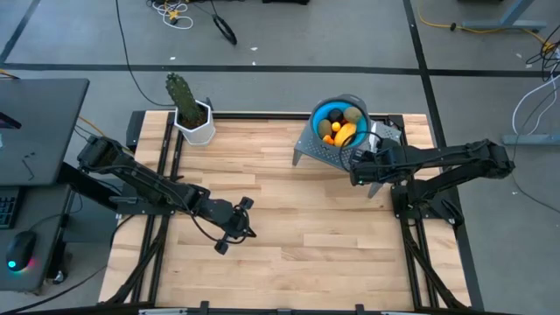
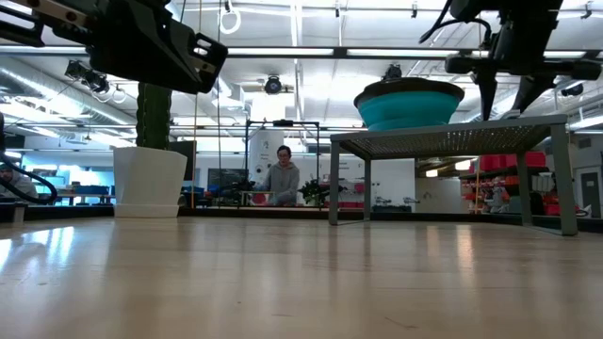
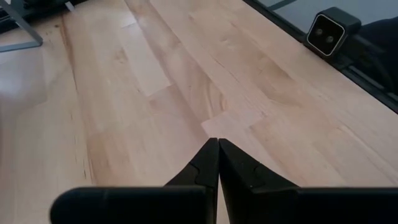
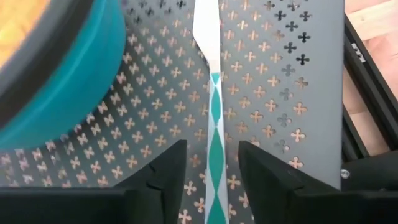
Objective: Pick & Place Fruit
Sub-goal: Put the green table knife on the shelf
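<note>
While my right gripper [image 4: 211, 163] hangs over the perforated grey stand [image 4: 273, 93], its fingers are parted either side of the knife [image 4: 212, 124], not pinching it. Fruit [image 1: 341, 127] sits in the teal bowl [image 1: 320, 112] beside. My left gripper [image 3: 217, 149] is clenched empty above the table [image 3: 124, 93].

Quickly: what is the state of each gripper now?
Left gripper: closed, holding nothing, above the table.
Right gripper: open, fingers either side of the knife, not gripping it.
</note>
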